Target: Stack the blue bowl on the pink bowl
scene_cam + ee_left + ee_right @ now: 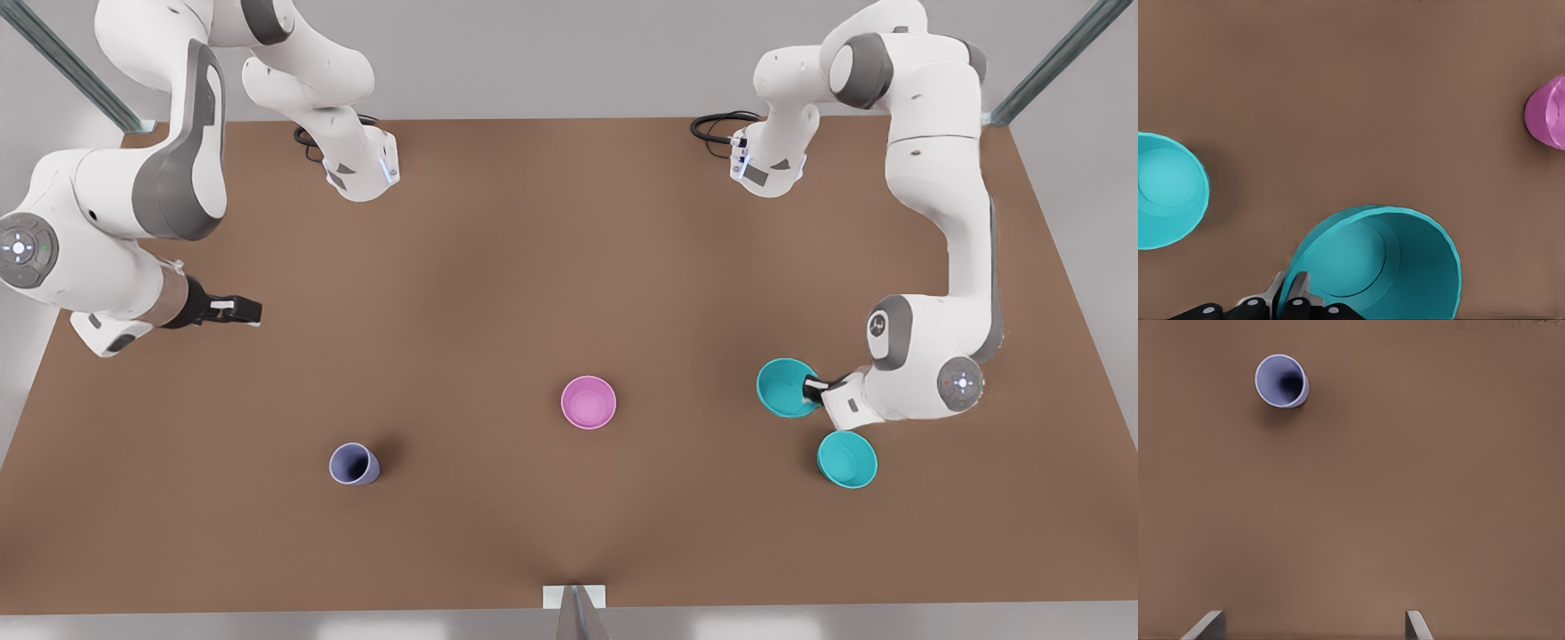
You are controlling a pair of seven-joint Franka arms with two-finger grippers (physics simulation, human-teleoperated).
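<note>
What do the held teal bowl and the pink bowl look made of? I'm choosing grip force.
The blue bowl, pinched at its rim by the left gripper, looks like glossy smooth plastic or glazed ceramic: soft sheen inside, even colour. The pink bowl looks similar but more matte, with a lighter rim. Renders leave the material open.

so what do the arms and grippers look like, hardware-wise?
Both arms are glossy white with grey joint sections and round indicator caps. Black cables coil at each base. The left gripper has a black body and black fingers with grey pads. The right gripper is black; its fingers look grey.
</note>
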